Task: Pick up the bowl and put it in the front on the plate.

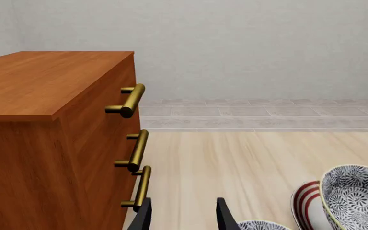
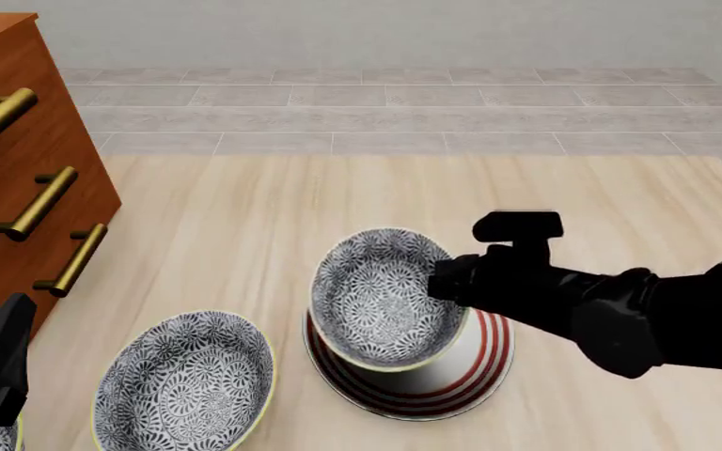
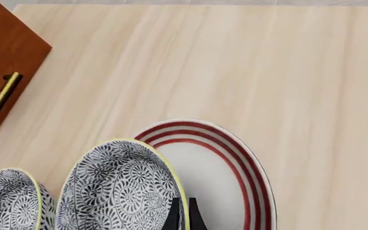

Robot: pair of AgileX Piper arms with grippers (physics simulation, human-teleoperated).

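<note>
In the right wrist view we see the right gripper (image 3: 181,214) with its two dark fingers nearly together, pinching the pale yellow rim of the bowl (image 3: 121,191); one finger sits inside the rim, the other outside. The front view hides those fingertips behind the arm, but it shows what the wrist view cannot: the bowl (image 2: 380,296) tilted, its opening turned toward the camera, its base over the plate (image 2: 477,368). Whether the base touches the plate we cannot tell. The bowl holds nothing, and the plate's red rings show bare to the right of it.

The left gripper (image 1: 182,214) appears in the left wrist view, its fingers apart and holding nothing, above the wooden table (image 1: 235,163). In the front view just a dark part of that gripper shows at the lower left.

Just left of the plate sits a wider bowl (image 2: 185,381) of the same pattern, empty. A wooden drawer cabinet (image 2: 16,169) with brass handles stands at the table's left.
</note>
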